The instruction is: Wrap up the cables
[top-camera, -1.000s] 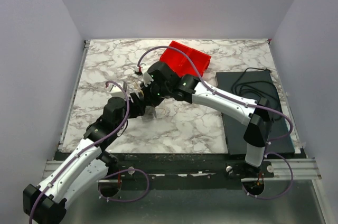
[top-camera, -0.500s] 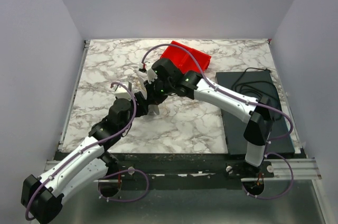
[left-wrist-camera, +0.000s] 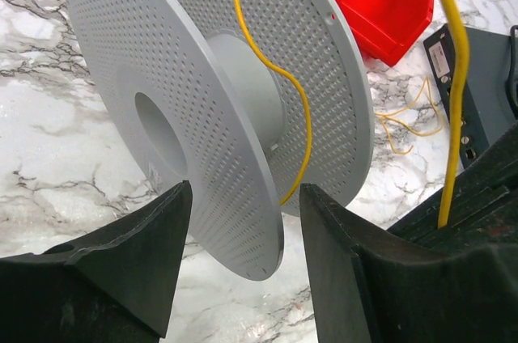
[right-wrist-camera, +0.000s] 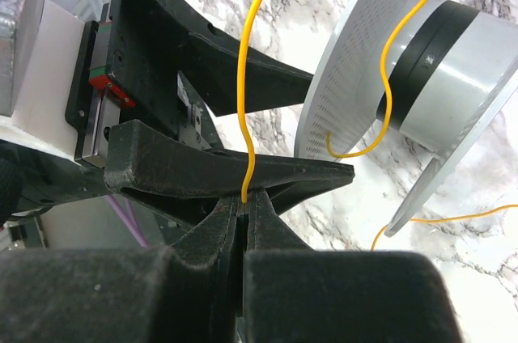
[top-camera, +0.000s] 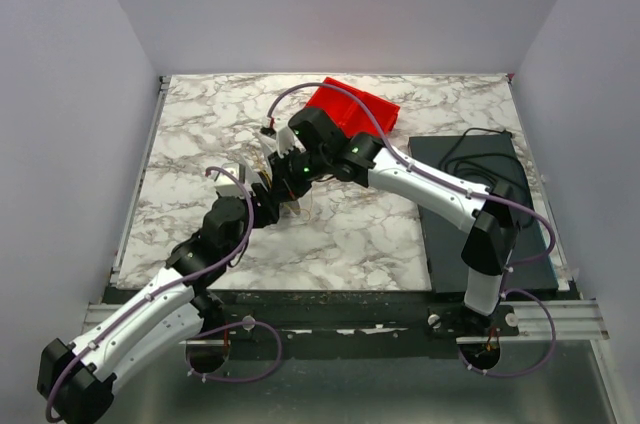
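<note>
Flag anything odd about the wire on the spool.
The wire is not wound snug: it hangs in one slack loop across the core of the spool, between the flanges. More of it lies in a loose tangle on the table beyond. The right gripper pinches the wire.

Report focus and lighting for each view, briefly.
Right wrist: the cable and spool are crisp, while the right gripper is a dark, soft mass up close. Left wrist: the spool's perforations are sharp, but the cable strand at the right is fat and blurred. Top external: even, diffuse light with no glare; the cable barely resolves.
</note>
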Controlling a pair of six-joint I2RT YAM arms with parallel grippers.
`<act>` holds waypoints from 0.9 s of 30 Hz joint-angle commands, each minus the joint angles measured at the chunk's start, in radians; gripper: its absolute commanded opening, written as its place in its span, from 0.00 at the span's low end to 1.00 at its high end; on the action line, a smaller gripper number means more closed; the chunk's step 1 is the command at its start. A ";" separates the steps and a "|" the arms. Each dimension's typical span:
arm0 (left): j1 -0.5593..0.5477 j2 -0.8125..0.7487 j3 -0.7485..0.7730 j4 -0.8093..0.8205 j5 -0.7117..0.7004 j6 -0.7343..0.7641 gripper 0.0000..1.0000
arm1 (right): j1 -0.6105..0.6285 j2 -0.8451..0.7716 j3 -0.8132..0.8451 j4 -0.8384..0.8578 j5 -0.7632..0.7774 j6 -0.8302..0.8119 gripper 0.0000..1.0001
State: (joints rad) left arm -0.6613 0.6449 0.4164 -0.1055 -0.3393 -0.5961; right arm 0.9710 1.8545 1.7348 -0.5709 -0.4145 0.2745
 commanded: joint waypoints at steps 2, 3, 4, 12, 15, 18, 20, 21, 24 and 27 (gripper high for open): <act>-0.042 -0.022 -0.057 0.100 -0.043 -0.004 0.58 | -0.015 0.024 0.027 0.064 -0.074 0.076 0.00; -0.049 -0.024 -0.070 0.137 -0.052 -0.006 0.58 | -0.018 0.027 0.028 0.067 -0.082 0.086 0.01; -0.056 -0.027 -0.084 0.156 -0.063 -0.010 0.58 | -0.021 0.029 0.027 0.073 -0.090 0.093 0.01; -0.151 0.002 -0.103 0.224 -0.218 -0.021 0.57 | -0.026 0.032 0.014 0.091 -0.119 0.117 0.01; -0.178 0.030 -0.098 0.244 -0.261 -0.021 0.57 | -0.025 0.032 0.014 0.096 -0.119 0.124 0.01; -0.215 0.057 -0.099 0.263 -0.311 -0.038 0.57 | -0.025 0.035 0.017 0.101 -0.122 0.131 0.01; -0.230 0.079 -0.103 0.270 -0.344 -0.062 0.57 | -0.026 0.035 0.018 0.107 -0.130 0.137 0.01; -0.235 0.091 -0.103 0.277 -0.356 -0.074 0.56 | -0.026 0.038 0.020 0.109 -0.134 0.140 0.01; -0.252 0.118 -0.105 0.295 -0.408 -0.109 0.53 | -0.026 0.043 0.026 0.111 -0.144 0.145 0.01; -0.268 0.150 -0.094 0.292 -0.475 -0.143 0.46 | -0.025 0.044 0.026 0.115 -0.148 0.150 0.01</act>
State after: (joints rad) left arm -0.8852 0.7486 0.3111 0.1673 -0.7673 -0.6937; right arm 0.9340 1.8751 1.7344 -0.5781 -0.5144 0.3927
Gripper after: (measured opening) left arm 0.510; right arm 0.030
